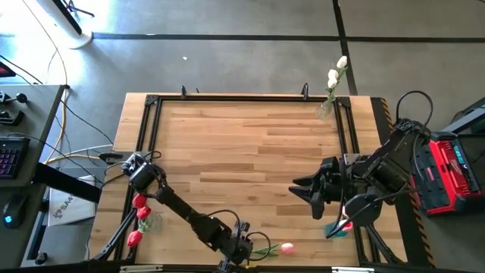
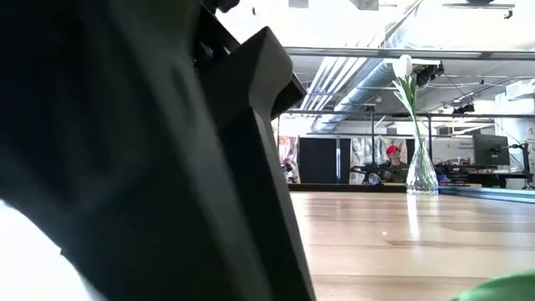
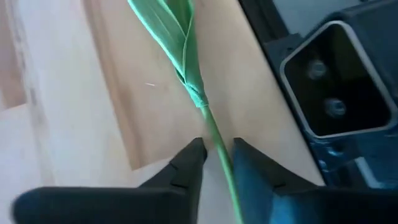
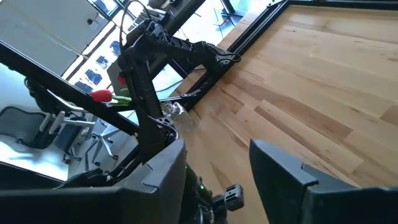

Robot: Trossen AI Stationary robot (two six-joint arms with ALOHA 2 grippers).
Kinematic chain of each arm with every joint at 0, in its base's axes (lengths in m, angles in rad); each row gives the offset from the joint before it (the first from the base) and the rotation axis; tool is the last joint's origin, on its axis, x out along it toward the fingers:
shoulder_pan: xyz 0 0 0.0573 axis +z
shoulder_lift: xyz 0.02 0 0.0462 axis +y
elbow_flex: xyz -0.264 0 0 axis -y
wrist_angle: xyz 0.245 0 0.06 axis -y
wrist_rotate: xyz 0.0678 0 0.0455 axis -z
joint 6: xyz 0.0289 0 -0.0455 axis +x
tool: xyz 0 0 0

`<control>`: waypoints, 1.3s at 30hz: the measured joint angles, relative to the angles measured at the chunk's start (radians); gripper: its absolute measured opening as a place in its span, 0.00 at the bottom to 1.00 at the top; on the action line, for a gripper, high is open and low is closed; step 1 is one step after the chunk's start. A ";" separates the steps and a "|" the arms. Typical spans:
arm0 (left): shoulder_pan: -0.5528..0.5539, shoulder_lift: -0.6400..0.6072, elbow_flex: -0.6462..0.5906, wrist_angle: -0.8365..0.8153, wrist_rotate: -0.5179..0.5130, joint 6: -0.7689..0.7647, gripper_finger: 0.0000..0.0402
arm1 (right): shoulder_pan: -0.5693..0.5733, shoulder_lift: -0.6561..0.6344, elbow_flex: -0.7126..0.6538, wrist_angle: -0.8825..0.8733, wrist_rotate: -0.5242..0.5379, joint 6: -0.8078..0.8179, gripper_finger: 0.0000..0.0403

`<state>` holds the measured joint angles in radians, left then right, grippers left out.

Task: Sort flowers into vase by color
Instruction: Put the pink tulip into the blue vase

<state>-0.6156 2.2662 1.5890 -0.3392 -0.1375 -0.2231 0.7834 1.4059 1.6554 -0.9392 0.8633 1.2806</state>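
A pink tulip [image 1: 286, 247] lies on the table near its near edge, its green stem [image 3: 208, 118] running toward my left gripper [image 1: 241, 249]. My left gripper [image 3: 217, 152] is low over the table, with one finger on either side of the bare stem below the leaves and a narrow gap between them. I cannot tell whether they touch it. My right gripper [image 1: 307, 193] hovers open and empty over the table's right half. A clear vase [image 1: 326, 108] with white tulips [image 1: 336, 73] stands at the far right. Red tulips [image 1: 139, 202] stand in a vase [image 1: 145, 221] at the near left.
A pink flower head [image 1: 345, 224] shows under my right arm near the right rail. A black frame rail [image 1: 242, 97] runs round the table. In the low view my left arm [image 2: 125, 167] fills the left side, and the white-tulip vase [image 2: 422, 171] stands beyond.
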 joint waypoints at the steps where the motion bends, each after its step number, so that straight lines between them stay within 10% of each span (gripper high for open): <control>1: 0.002 0.000 0.000 -0.001 -0.007 0.005 0.16 | 0.000 0.000 0.000 0.004 0.000 -0.003 0.39; 19: 0.190 -0.184 -0.005 -0.038 -0.069 -0.033 0.00 | 0.003 -0.001 0.307 -0.209 0.000 -0.201 0.31; 27: 0.360 -0.394 -0.005 0.007 -0.090 -0.044 0.00 | 0.003 -0.018 0.461 -0.618 0.060 0.025 0.31; 39: 0.582 -0.581 -0.005 0.160 -0.118 -0.106 0.00 | -0.010 -0.048 0.441 -0.551 0.132 -0.176 0.53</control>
<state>-0.0337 1.6855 1.5845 -0.1789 -0.2559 -0.3293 0.7737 1.3577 2.0960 -1.4906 0.9954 1.1050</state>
